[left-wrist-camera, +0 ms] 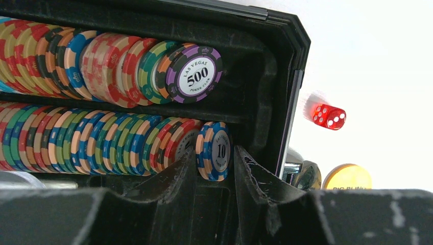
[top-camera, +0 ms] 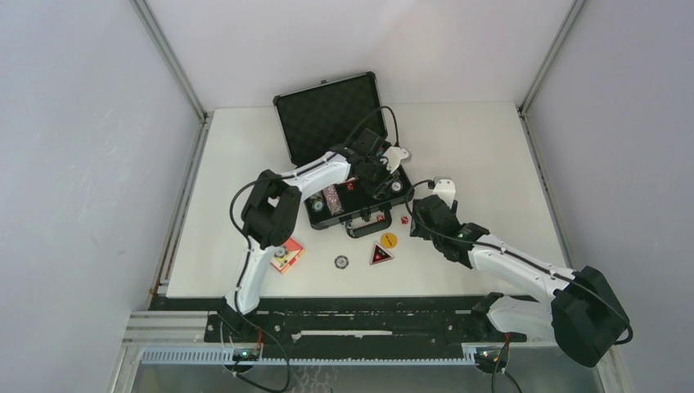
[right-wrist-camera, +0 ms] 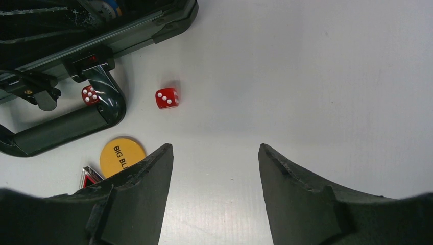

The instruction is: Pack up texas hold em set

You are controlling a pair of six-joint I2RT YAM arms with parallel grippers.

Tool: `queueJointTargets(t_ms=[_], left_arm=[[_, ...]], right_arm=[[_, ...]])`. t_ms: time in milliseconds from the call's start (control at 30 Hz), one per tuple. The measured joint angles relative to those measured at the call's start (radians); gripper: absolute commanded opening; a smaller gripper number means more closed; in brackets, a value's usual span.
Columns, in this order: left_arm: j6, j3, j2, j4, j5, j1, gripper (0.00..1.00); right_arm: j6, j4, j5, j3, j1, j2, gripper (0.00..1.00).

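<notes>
The black briefcase (top-camera: 327, 115) lies open with its lid up. Its base (left-wrist-camera: 286, 61) holds two rows of multicoloured poker chips, the upper ending in a purple 500 chip (left-wrist-camera: 196, 74). My left gripper (top-camera: 383, 187) is inside the base. In the left wrist view its jaws (left-wrist-camera: 215, 149) stand slightly apart around a blue 10 chip (left-wrist-camera: 220, 155) at the end of the lower row. My right gripper (top-camera: 419, 214) hovers open over bare table (right-wrist-camera: 214, 148), just right of the case. A red die (right-wrist-camera: 167, 98) lies ahead of it, and a second die (right-wrist-camera: 90, 95) sits by the case handle (right-wrist-camera: 66, 127).
On the table in front of the case lie a yellow Big Blind button (top-camera: 389, 240), a red-and-black triangular marker (top-camera: 380, 254), a loose chip (top-camera: 341, 262) and a red card box (top-camera: 286, 255). Grey walls enclose the table on three sides.
</notes>
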Motion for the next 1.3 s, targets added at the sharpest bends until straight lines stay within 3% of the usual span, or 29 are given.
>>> queueJointTargets(t_ms=[967, 1100, 1300], left_arm=[[0.003, -0.002, -0.071, 0.002, -0.027, 0.001, 0.37], [-0.006, -0.045, -0.13, 0.052, -0.074, 0.001, 0.37], [-0.069, -0.206, -0.309, 0.201, -0.187, 0.009, 0.37]], right_arm=[[0.0, 0.008, -0.001, 0.0, 0.0, 0.044, 0.68], [0.0, 0.019, -0.004, 0.0, 0.0, 0.051, 0.55], [-0.014, 0.055, -0.06, 0.016, -0.016, 0.073, 0.15]])
